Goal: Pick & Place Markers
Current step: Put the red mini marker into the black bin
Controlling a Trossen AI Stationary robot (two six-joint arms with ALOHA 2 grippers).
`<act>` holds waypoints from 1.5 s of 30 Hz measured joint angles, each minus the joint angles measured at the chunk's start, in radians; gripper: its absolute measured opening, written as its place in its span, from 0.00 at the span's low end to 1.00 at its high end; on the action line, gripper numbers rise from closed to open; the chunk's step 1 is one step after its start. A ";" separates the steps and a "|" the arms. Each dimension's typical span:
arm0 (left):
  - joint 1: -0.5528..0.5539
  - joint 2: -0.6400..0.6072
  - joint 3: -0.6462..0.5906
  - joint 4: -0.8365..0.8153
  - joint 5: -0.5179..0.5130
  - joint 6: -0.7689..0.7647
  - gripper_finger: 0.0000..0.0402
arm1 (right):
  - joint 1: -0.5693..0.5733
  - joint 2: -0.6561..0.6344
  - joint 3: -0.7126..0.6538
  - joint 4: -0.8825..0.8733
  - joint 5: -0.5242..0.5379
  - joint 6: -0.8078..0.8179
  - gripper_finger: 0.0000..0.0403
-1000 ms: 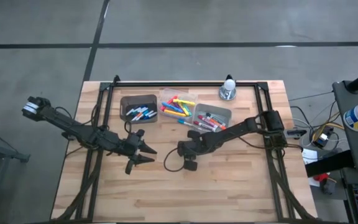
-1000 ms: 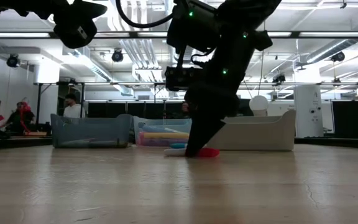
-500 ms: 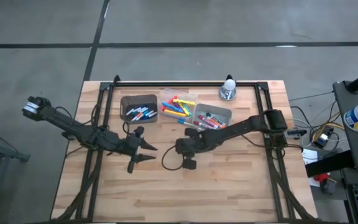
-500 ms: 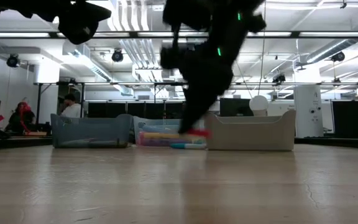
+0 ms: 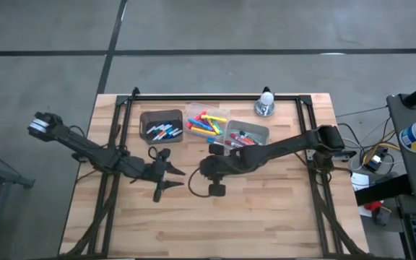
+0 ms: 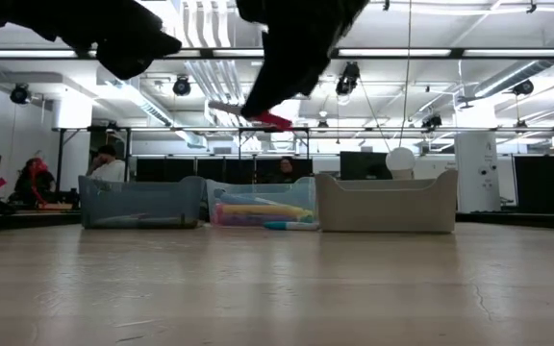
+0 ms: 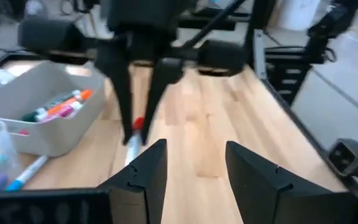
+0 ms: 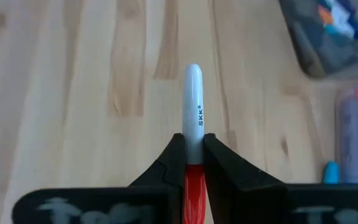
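A pale wooden table stands on a grey concrete floor, with a wide workshop room behind it where strip lights hang and a couple of people sit far off by the left wall. Above the middle of the table the right gripper is raised clear of the wood, its two dark fingers pressed onto a white marker with a red cap; the white end sticks out forward past the fingertips and the red cap sits back between them. From table height that marker shows well above the boards, held roughly level. Just to the left, the left gripper hovers over bare wood with its fingers spread and nothing between them, pointed toward the other arm. Behind both, three small bins stand in a row near the far edge: a dark bin on the left with white markers in it, a clear bin in the middle holding neon yellow, pink and orange ones, and a grey bin on the right with more white-bodied markers. One blue-capped marker lies on the table in front of the bins. A small white and metal object stands near the far edge, right of the bins
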 joint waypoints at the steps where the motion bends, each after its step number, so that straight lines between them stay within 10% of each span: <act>1: 0.000 0.009 0.000 0.012 -0.016 0.004 0.39 | 0.002 0.000 0.012 0.001 0.000 -0.005 0.07; 45: 0.008 0.093 0.001 0.110 -0.174 0.054 0.25 | 0.018 -0.003 0.094 0.018 0.005 -0.047 0.07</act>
